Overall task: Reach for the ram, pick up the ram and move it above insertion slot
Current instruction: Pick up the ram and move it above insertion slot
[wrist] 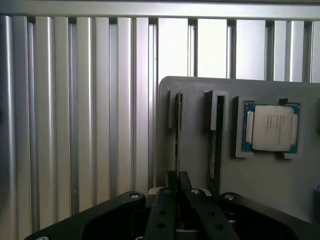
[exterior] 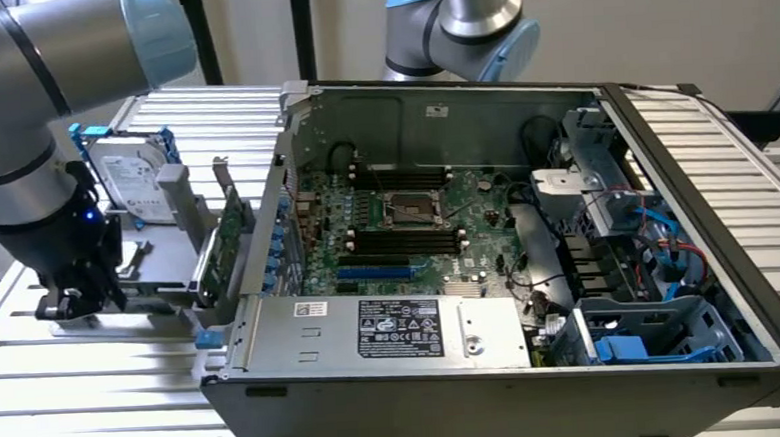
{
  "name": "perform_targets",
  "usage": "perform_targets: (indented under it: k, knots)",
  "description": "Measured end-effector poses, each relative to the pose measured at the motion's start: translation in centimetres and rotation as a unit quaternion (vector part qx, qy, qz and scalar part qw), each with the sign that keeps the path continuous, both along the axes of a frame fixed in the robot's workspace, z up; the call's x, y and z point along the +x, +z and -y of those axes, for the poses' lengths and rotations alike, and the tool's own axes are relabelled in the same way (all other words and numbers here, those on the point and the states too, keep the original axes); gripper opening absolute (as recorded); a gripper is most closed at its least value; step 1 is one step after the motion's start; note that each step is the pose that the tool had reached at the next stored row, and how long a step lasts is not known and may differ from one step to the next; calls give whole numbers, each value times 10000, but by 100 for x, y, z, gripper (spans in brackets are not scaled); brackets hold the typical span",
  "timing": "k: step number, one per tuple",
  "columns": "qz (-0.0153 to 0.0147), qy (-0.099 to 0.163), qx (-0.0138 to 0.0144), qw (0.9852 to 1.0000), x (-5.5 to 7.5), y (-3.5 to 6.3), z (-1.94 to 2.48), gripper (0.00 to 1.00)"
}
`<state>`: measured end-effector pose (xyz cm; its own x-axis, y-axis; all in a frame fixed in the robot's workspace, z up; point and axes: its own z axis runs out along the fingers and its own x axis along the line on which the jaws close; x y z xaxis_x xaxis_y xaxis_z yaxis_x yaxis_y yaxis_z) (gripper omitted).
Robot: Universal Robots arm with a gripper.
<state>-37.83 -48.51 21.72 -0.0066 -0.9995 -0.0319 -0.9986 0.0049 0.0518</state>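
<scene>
Claw [wrist: 177,176]: clenched on the ram, fingers pinching its thin edge.
Ram [wrist: 176,140]: between the fingers, standing edge-on in a slot of the grey holder [wrist: 195,150], straight ahead of the claw.
Neighbour: second stick [wrist: 216,150], just beside the claw.
Risk, binding: a tilted lift could jam the ram in its slot.
Risk, slip: a shallow pinch could drop it.
Risk, contact: sideways drift could knock the second stick.

ram [wrist: 177,140] in holder [wrist: 200,170] slot, processor [wrist: 270,127] beside — apart
</scene>
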Motion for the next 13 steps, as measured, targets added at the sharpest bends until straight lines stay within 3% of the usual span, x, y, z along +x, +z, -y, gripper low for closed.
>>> perform_targets:
  k: [5,13]
  knots:
    - [-3,0,4,10000,2,158,1,13]
    - [-10,1,16,10000,24,512,4,13]
